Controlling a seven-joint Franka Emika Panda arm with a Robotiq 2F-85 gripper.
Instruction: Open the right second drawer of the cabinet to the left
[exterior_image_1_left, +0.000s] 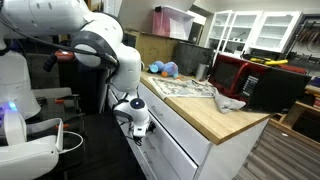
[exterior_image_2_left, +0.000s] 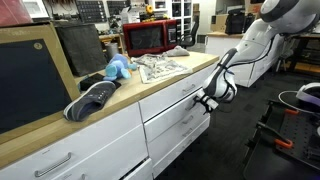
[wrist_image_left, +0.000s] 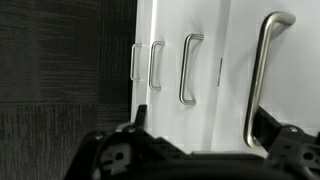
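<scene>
Arm (exterior_image_1_left: 105, 50) of the robot bends down from a high elbow, and its wrist reaches low to the front of the cabinet (exterior_image_2_left: 105, 140), under the edge of the wooden worktop (exterior_image_1_left: 215, 115). Its tool (exterior_image_2_left: 207, 100) stands just before the white drawer fronts, close to the end of the cabinet. In the wrist view the two dark fingers (wrist_image_left: 141, 113) stand apart, so the tool is open and grips nothing. One silver handle (wrist_image_left: 262, 80) is near the finger on the right of that view, but I cannot tell if they touch. The drawer (exterior_image_2_left: 178, 124) is in the second row, shut, its front flush with the neighbours. The wrist view shows four silver bar handles side by side. On the worktop are one dark shoe (exterior_image_2_left: 90, 100), one blue soft toy (exterior_image_2_left: 118, 68), one spread newspaper (exterior_image_2_left: 160, 66) and one red microwave (exterior_image_2_left: 150, 37).
</scene>
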